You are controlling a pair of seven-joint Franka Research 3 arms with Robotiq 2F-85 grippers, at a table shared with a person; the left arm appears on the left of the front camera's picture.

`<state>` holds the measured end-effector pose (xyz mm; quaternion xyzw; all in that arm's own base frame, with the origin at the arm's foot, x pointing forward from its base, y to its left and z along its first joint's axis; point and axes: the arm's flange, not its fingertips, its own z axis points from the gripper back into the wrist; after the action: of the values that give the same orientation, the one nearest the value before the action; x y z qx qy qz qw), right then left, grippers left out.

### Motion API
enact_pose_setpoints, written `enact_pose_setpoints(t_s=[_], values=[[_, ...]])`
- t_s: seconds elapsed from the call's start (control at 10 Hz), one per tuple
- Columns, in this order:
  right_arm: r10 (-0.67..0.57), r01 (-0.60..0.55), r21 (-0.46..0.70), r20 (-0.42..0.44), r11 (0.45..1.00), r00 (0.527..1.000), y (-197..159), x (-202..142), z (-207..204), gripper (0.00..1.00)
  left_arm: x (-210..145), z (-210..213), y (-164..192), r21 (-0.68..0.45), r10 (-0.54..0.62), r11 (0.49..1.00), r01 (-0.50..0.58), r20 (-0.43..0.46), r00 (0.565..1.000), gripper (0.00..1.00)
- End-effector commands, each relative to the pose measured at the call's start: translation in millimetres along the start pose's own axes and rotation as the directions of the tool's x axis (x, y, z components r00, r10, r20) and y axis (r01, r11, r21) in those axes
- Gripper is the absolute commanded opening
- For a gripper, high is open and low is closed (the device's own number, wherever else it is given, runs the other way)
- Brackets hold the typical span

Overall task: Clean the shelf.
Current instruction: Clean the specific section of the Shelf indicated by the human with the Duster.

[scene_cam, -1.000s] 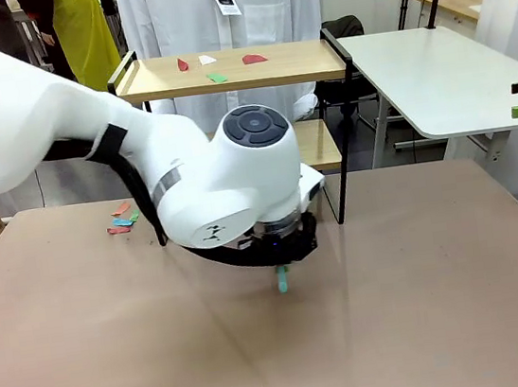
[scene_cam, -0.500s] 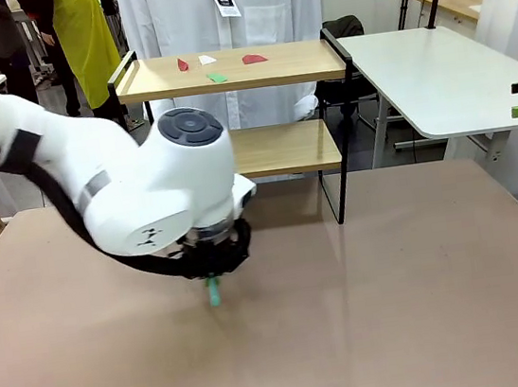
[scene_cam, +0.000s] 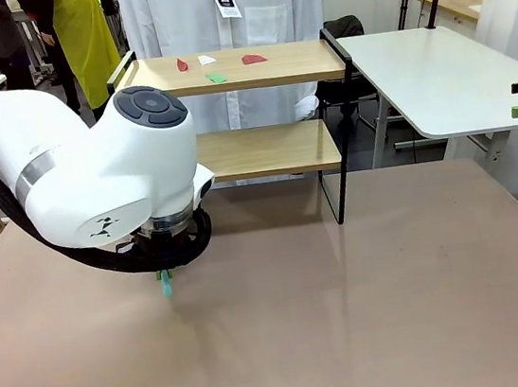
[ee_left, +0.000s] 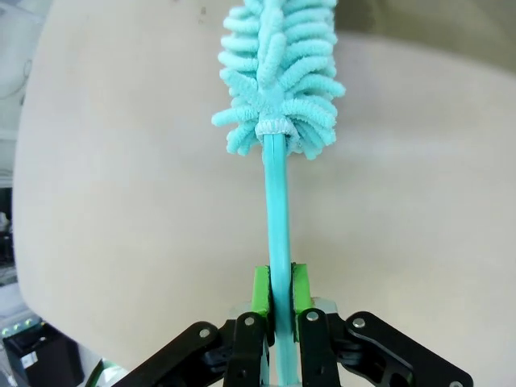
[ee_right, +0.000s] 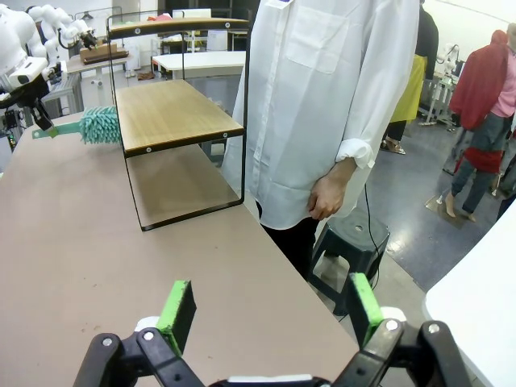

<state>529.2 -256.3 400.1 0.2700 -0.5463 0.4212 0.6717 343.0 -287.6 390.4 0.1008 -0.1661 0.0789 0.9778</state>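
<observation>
Teal duster pinched by handle in my left gripper, jaws tight; right gripper wide, empty. Shelf at tabletop's far edge, long axis along that edge, open front facing me. Risk: thin handle twists in pinch, head snags end rail, scraps scatter.
</observation>
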Motion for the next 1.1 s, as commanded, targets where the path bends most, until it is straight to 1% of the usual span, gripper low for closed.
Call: enact_pose_setpoints(t_s=[0.0,0.1,0.2,0.3,0.4,0.6,0.7,0.8,1.0], values=[[-0.013,0.012,-0.012,-0.022,1.000,1.000,1,7,-2,1.00,3,-8,4,0.007,0.011,1.000,-0.011,-0.019,1.000,0.13],[-0.013,0.012,-0.012,-0.022,1.000,1.000,1,7,-2,1.00,3,-8,4,0.007,0.011,1.000,-0.011,-0.019,1.000,0.13],[-0.013,0.012,-0.012,-0.022,1.000,1.000,1,7,-2,1.00,-2,1,-2,-0.001,-0.003,1.000,0.003,0.002,1.000,0.13],[-0.013,0.012,-0.012,-0.022,1.000,1.000,1,7,-2,1.00,-4,12,2,-0.139,-0.055,0.989,0.056,0.011,0.998,0.13],[-0.013,0.012,-0.012,-0.022,1.000,1.000,1,7,-2,1.00,-6,21,10,-0.245,-0.086,0.965,0.094,0.042,0.995,0.13],[-0.013,0.012,-0.012,-0.022,1.000,1.000,1,7,-2,1.00,-9,28,19,-0.326,-0.137,0.934,0.148,0.057,0.989,0.13],[-0.013,0.012,-0.012,-0.022,1.000,1.000,1,7,-2,1.00,-11,30,21,-0.364,-0.185,0.911,0.196,0.064,0.981,0.13],[-0.013,0.012,-0.012,-0.022,1.000,1.000,1,7,-2,1.00,-11,33,25,-0.402,-0.252,0.877,0.264,0.085,0.964,0.13],[-0.013,0.012,-0.012,-0.022,1.000,1.000,1,7,-2,1.00,-9,38,39,-0.496,-0.380,0.767,0.407,0.161,0.911,0.13]])
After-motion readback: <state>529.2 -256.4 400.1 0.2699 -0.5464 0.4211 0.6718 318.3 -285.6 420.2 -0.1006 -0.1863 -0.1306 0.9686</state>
